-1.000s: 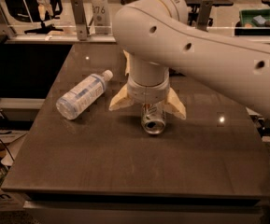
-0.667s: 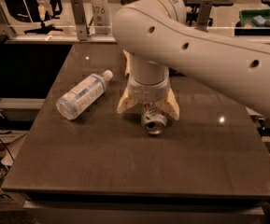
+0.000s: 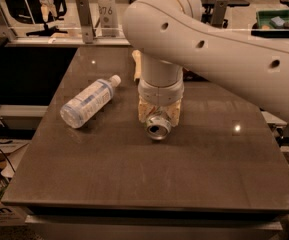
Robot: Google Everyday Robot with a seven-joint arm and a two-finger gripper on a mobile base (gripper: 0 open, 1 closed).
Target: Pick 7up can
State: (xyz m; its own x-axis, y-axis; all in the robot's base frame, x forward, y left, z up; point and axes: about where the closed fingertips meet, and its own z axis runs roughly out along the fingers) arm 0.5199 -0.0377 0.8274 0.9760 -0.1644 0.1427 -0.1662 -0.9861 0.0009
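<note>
The 7up can [image 3: 158,128] lies on its side on the dark table [image 3: 134,184], its silver end facing the camera; its body is mostly hidden by the gripper. My gripper [image 3: 159,115] hangs from the large white arm [image 3: 224,49] directly over the can. Its tan fingers [image 3: 143,111] are closing in on both sides of the can, which sits at table level.
A clear plastic water bottle [image 3: 89,101] with a white cap lies on its side left of the can. A metal rail with posts [image 3: 84,19] runs along the table's far edge. A green bin [image 3: 279,21] stands at the back right.
The fingers, spread wide on either side of the can a second ago, are closing in on it. The can has shifted slightly left; the bottle has not moved.
</note>
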